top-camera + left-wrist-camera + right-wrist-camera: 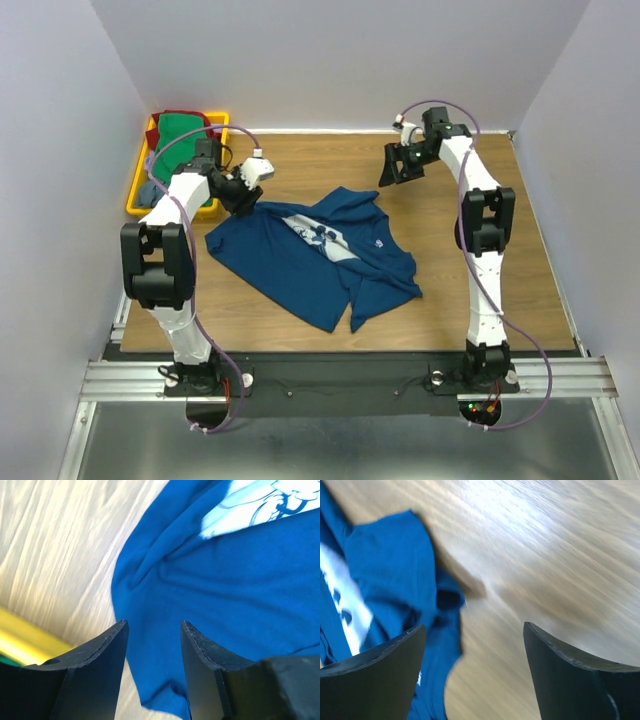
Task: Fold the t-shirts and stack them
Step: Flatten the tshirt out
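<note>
A navy-blue t-shirt (300, 262) with a white print lies crumpled in the middle of the table. My left gripper (243, 203) hovers over the shirt's far left corner. In the left wrist view its fingers (100, 670) stand apart, and the blue cloth (225, 590) lies loose below the gap. My right gripper (391, 176) hangs above bare wood beyond the shirt's far right edge. It is open (475, 627) and empty, with the shirt (385, 570) off to its left. Green (187, 129), dark red (178, 112) and grey-blue (150, 192) shirts lie in the tray.
A yellow plastic tray (136, 187) stands at the far left of the wooden table, just behind my left arm; its rim (20, 640) shows beside the left fingers. Grey walls close in the table on three sides.
</note>
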Controlling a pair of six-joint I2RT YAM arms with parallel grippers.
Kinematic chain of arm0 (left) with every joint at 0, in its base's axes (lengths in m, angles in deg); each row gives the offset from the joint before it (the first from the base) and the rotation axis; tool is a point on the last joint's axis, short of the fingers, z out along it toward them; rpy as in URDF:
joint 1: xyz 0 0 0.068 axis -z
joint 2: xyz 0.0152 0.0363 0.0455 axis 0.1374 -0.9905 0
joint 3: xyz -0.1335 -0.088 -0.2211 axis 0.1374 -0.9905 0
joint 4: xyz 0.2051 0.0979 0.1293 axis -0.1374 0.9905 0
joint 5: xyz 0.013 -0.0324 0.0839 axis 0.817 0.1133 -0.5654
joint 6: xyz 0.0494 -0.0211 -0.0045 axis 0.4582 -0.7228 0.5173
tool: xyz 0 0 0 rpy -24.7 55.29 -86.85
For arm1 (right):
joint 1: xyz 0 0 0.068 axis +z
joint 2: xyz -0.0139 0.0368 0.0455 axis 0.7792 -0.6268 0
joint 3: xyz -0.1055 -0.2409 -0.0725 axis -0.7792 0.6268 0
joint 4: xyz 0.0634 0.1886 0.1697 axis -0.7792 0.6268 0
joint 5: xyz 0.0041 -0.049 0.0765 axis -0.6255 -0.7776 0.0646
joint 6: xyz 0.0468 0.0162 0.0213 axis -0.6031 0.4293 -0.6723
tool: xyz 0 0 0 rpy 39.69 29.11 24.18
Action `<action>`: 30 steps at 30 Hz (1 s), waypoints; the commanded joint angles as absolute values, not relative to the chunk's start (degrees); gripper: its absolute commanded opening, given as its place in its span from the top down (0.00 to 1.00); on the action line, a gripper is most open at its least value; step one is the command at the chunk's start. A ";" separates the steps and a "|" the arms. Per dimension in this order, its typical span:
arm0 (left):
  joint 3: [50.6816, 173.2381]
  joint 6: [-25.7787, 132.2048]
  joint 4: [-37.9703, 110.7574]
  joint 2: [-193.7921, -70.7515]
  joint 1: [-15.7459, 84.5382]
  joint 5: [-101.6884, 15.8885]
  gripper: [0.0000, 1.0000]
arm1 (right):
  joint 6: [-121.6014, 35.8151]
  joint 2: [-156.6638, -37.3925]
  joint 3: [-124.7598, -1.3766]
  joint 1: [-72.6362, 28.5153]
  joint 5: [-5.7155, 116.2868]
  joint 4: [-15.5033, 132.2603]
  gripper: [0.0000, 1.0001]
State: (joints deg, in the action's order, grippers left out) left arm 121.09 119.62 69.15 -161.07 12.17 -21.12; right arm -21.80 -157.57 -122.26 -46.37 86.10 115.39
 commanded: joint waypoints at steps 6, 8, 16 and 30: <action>116.26 110.33 65.57 -156.80 8.51 -21.36 0.42 | -33.79 -162.98 -124.37 -41.70 87.18 104.02 0.15; 114.68 109.36 65.39 -156.89 8.34 -22.25 0.42 | -34.14 -164.04 -123.84 -41.34 88.16 103.49 0.16; 111.95 106.37 64.60 -157.06 5.53 -24.27 0.41 | -38.18 -168.26 -123.58 -39.68 92.81 101.64 0.26; 113.44 104.96 65.83 -158.82 5.52 -27.08 0.43 | -30.72 -158.78 -106.80 -39.76 92.48 103.84 1.00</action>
State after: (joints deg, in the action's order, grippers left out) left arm 112.45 106.03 65.09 -159.21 5.39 -26.60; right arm -35.00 -162.12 -110.24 -39.94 97.42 100.48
